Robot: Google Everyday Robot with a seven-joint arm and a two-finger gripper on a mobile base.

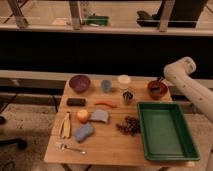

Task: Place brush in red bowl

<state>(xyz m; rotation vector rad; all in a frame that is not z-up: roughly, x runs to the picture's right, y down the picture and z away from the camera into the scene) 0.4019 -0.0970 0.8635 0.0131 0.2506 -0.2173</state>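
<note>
Red-orange, the round red bowl (157, 89) sits at the wooden table's (110, 145) right rear corner, with the small dark brush (158, 89) apparently inside it. Just above hangs the gripper (160, 80). A snagged handle on withdrawal could tip the bowl.

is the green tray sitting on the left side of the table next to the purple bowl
No, the green tray lies at the table's right end, below the red bowl where the tool is.

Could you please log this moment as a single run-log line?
gripper: at red bowl's far rim | brush: dark item in red bowl | green tray: right of table
</note>
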